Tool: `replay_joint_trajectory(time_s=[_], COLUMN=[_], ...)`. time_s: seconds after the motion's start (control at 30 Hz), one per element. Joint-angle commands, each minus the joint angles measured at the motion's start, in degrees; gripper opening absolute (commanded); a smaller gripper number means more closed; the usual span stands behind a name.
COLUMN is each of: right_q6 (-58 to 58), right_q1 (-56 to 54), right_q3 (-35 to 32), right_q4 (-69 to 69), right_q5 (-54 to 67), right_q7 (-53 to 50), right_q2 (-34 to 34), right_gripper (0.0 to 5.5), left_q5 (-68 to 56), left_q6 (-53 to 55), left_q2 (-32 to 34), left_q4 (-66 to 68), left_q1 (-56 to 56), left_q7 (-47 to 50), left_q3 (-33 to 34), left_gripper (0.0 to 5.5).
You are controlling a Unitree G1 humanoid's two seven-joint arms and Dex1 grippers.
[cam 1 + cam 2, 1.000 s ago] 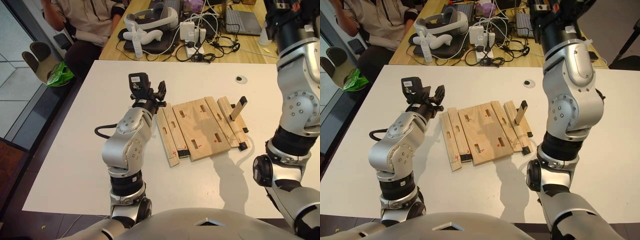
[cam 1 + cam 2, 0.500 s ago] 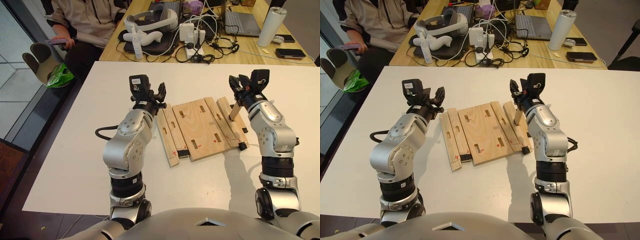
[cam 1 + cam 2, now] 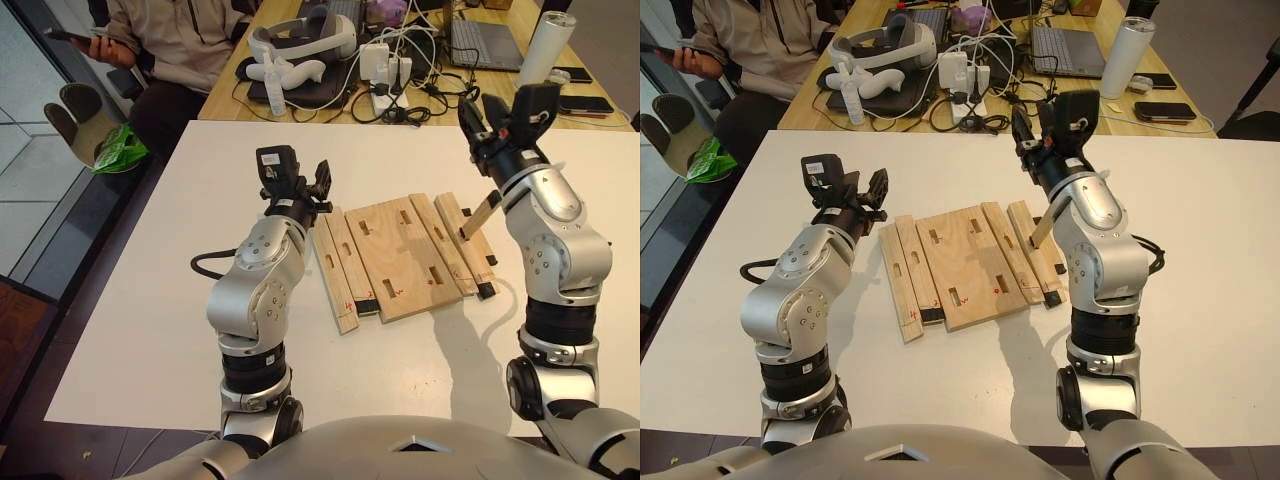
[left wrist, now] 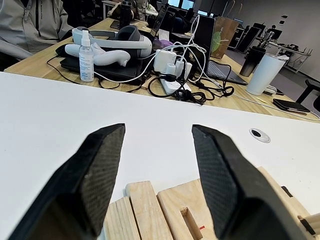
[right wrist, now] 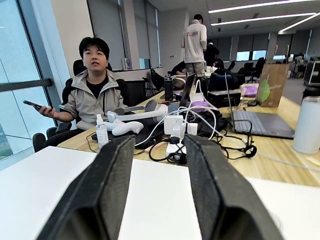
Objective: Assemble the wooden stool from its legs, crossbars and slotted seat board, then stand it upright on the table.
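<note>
Left gripper [image 4: 157, 135], right gripper [image 5: 160, 142]: fingers apart, empty. Tilted wooden piece [image 3: 478, 216]: base seating unclear.

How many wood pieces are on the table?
6: two slats left of the seat board, two slats right of it, and one stick propped at a tilt on the rightmost. More may hide underneath.

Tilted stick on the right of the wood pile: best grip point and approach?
Take the tilted stick by its raised upper half, coming from above with fingers across its narrow faces. Its lower end rests on the flat boards, so only the upper part stands clear. The right gripper, open, looks nearest.
</note>
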Motion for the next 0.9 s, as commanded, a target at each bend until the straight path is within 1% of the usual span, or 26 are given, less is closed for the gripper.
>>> replay_joint_trajectory(time_s=[0.03,0.1,0.17,0.27,0.37,0.73,0.9], right_q6=[3.31,5.16,9.56,15.22,17.25,14.2,15.09], right_q1=[1.07,3.61,8.65,14.44,17.51,20.36,22.02], right_q3=[3.8,4.91,5.17,3.82,1.78,-5.24,-5.72], right_q4=[-5.18,-8.01,-11.73,-14.38,-14.2,-2.55,1.71], right_q5=[-2.34,-1.62,2.05,4.63,5.05,-3.84,-7.6], right_q7=[-0.27,1.03,4.35,6.79,7.47,1.61,0.36], right_q2=[-1.05,-1.51,-2.74,-5.58,-7.51,-11.57,-13.47], right_gripper=[1.82,1.82,1.82,1.82,1.82,1.82,1.82], left_q5=[-0.35,-0.37,-0.27,-0.31,-0.4,-0.56,-0.53], left_q6=[0.05,0.11,0.21,0.29,0.2,-0.24,-0.55], left_q2=[-1.77,-1.56,-1.52,-1.56,-1.57,-1.36,-1.25], left_q4=[0.58,0.48,0.23,-0.01,0.11,0.72,0.96], left_q1=[-0.16,-0.12,0.2,0.42,0.44,-0.04,-0.18], left_q7=[0.35,0.39,0.55,0.78,0.92,0.91,0.83], left_q3=[0.01,0.27,0.23,0.19,0.13,0.45,0.45], left_gripper=[2.48,2.48,2.48,2.48,2.48,2.48,2.48])
